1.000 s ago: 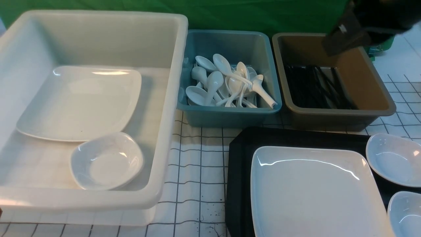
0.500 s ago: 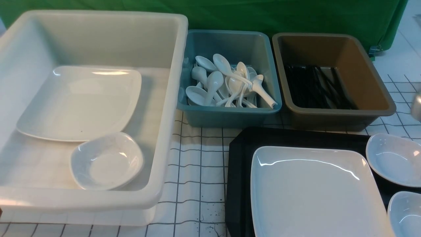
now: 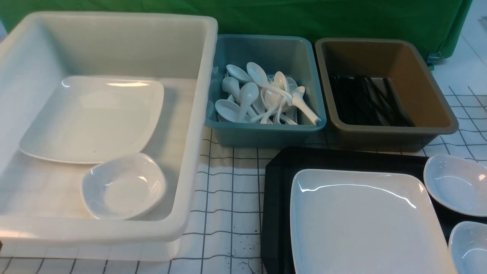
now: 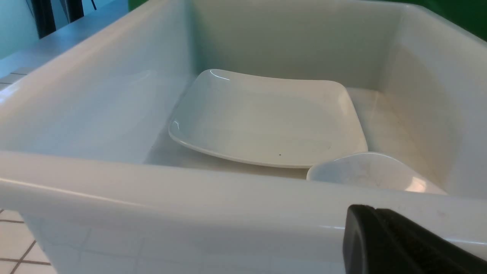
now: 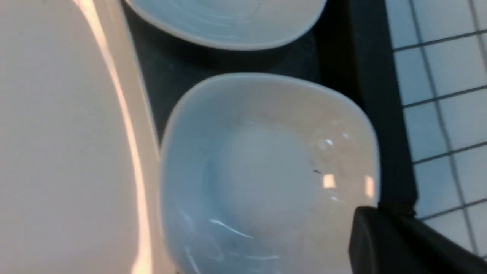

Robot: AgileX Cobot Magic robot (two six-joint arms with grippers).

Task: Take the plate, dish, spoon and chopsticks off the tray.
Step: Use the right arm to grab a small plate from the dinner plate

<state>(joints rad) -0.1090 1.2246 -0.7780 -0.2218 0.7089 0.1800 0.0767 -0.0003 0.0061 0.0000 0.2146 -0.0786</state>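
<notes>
The white plate (image 3: 361,220) lies on the black tray (image 3: 277,198) at the front right, and it also fills one side of the right wrist view (image 5: 57,152). Two small white dishes (image 3: 452,184) (image 3: 470,247) sit on the tray beside it. My right gripper (image 5: 365,224) is shut and empty, hovering over the rim of the nearer dish (image 5: 266,175) by the tray's edge (image 5: 376,95). My left gripper (image 4: 361,217) is shut and empty, just outside the white tub's near wall. No spoon or chopsticks show on the visible part of the tray. Neither arm shows in the front view.
A big white tub (image 3: 198,114) at the left holds a speck-marked plate (image 3: 91,118) and a small dish (image 3: 123,186). A teal bin (image 3: 266,133) holds several white spoons. The brown tub (image 3: 437,114) holds several black sticks. A checked cloth (image 3: 228,190) covers the table.
My right arm was over the brown tub's far right corner a second ago. It has since pulled back out of the front view. Nothing else has moved.
</notes>
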